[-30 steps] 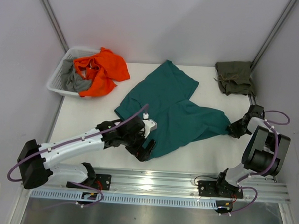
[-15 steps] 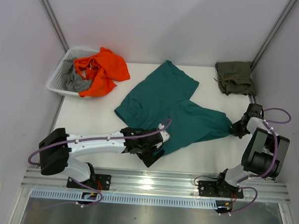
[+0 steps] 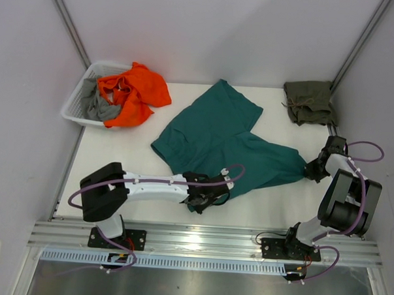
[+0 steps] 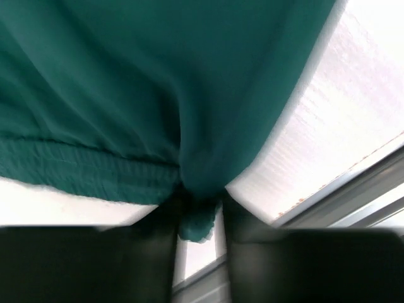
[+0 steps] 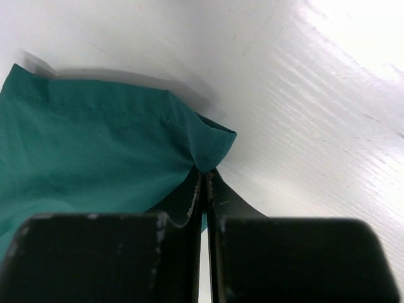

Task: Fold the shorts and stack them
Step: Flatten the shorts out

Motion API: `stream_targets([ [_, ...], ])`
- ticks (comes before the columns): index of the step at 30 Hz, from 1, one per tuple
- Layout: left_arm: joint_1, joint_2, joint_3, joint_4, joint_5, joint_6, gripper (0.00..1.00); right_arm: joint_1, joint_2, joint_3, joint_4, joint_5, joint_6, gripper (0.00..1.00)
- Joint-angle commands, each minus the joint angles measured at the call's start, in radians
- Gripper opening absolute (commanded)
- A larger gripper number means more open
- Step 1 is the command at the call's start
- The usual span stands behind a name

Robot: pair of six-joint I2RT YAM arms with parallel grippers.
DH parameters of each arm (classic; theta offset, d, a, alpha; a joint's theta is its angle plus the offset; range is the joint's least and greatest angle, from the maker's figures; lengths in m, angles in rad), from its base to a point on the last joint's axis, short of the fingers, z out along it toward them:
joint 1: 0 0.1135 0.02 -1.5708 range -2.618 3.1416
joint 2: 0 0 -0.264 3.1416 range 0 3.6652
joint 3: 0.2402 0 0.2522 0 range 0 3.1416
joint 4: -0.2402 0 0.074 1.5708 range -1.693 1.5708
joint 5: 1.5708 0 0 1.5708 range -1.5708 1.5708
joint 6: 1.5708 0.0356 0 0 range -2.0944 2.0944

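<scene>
Swung rightward along the near edge, with left fingers (image 4: 165,221) now pinching the waistband of the teal shorts (image 3: 217,132). Right fingers (image 5: 180,205) clamped shut on a leg-hem corner, probably to stretch the cloth flat on the surface (image 3: 118,157) for folding. Olive shorts (image 3: 309,102) parked at the far right corner.

The large shorts (image 3: 223,139) lay spread across the middle of the counter (image 3: 118,163). The small shorts (image 3: 309,102) sat at its far right corner, a basket (image 3: 77,102) of loose garments (image 3: 131,92) at its far left. The left claw (image 3: 204,200) met the large shorts' near edge, the right claw (image 3: 312,169) their right corner.
</scene>
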Motion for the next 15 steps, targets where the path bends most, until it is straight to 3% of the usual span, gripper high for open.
stream_targets([
  [1,-0.011,0.013,0.048,0.007,0.016,0.020,0.16,0.012,-0.022,0.075,-0.065,0.100,-0.046,0.00],
  [2,-0.011,0.013,0.057,-0.009,0.030,0.019,0.04,0.018,-0.019,0.093,-0.088,0.132,-0.058,0.00],
  [3,-0.011,0.011,0.064,-0.027,0.030,0.019,0.01,0.026,-0.017,0.110,-0.111,0.170,-0.069,0.00],
  [7,-0.006,-0.077,0.044,-0.115,0.017,0.019,0.01,0.026,-0.061,0.133,-0.176,0.315,-0.081,0.00],
  [12,0.118,-0.209,-0.077,-0.142,0.151,-0.087,0.01,0.015,-0.135,0.038,-0.206,0.261,-0.021,0.00],
  [15,0.204,-0.265,-0.151,-0.144,0.159,-0.104,0.01,0.064,-0.173,-0.013,-0.262,0.234,-0.015,0.00],
])
